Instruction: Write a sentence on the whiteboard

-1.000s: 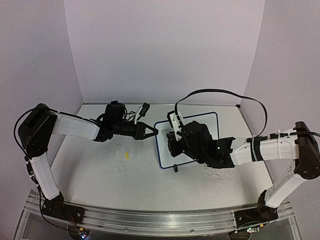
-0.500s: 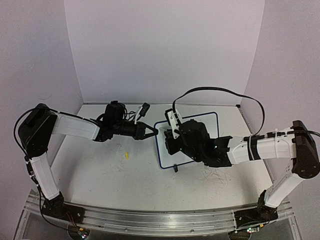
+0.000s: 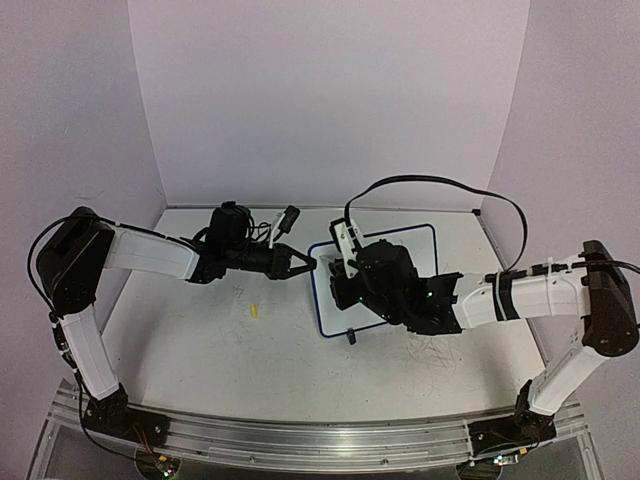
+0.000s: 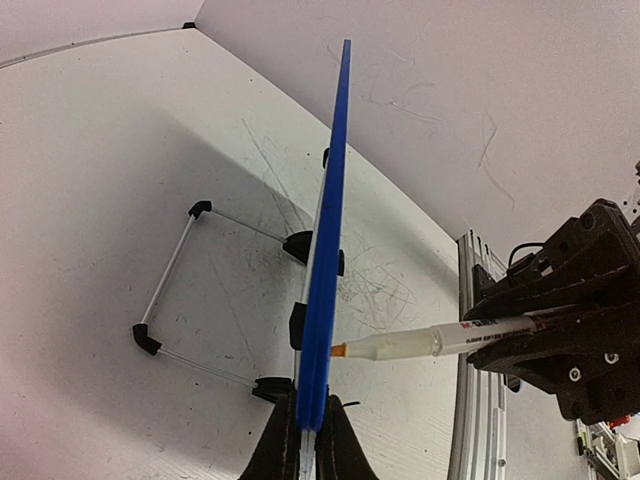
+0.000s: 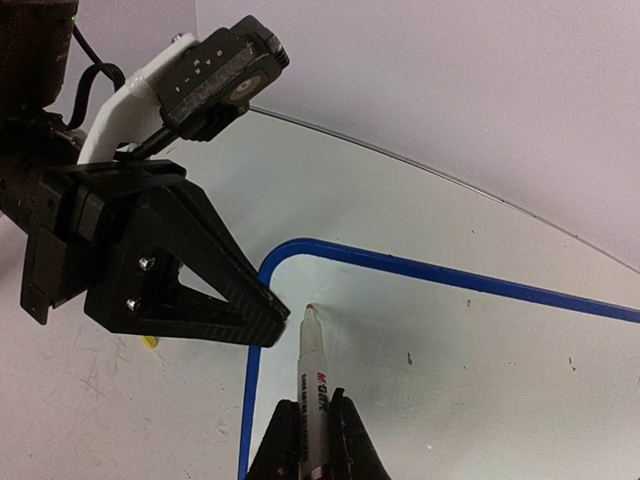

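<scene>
Top view, whiteboard: small white board with rounded corners and a thin dark blue rim. It sits right of the desk's middle, nearer the far edge, with a small black foot at its near side.
Top view, left jaws: closed on the board's left rim near its far corner.
Top view, right jaws: over the board's left part; from here I cannot tell the grip.
Top view, yellow piece: lies on the desk left of the board, apart from it.
Left wrist view, board: seen edge-on as a thin blue strip, pinched between the closed left jaws at the bottom.
Left wrist view, wire stand: thin rods with black end caps on the desk, to one side of the board.
Left wrist view, marker: white barrel, orange tip touching the board's face.
Right wrist view, marker: clamped in the closed right jaws, tip on the white face by the rounded corner.
Right wrist view, board face: plain white with a few dark specks; any writing is too faint to tell.
</scene>
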You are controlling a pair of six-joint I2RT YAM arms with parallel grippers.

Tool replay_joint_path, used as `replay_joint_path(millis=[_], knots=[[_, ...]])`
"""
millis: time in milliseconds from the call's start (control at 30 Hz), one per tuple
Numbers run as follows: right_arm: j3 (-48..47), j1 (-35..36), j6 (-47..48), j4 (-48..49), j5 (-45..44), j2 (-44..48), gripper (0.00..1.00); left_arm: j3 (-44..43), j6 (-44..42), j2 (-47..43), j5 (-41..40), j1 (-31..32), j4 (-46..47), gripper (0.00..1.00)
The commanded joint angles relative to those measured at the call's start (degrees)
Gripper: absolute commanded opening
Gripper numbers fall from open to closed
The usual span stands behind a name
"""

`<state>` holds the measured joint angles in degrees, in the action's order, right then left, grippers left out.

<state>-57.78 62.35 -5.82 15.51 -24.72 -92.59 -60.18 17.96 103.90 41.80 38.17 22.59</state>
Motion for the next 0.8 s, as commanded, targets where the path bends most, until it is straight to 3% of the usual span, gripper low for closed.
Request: replay_joint_path(millis=[0, 767], knots=[[-1.37, -0.1, -0.32, 1.89, -1.65, -0.84, 0.0, -0.06, -0.82, 0.63, 1.18, 0.77, -2.11, 0.0], [1.44, -0.33, -4.24, -0.74, -2.03, 0.14, 0.0, 0.0, -0.9, 0.25, 1.16, 0.75, -2.11, 0.0]])
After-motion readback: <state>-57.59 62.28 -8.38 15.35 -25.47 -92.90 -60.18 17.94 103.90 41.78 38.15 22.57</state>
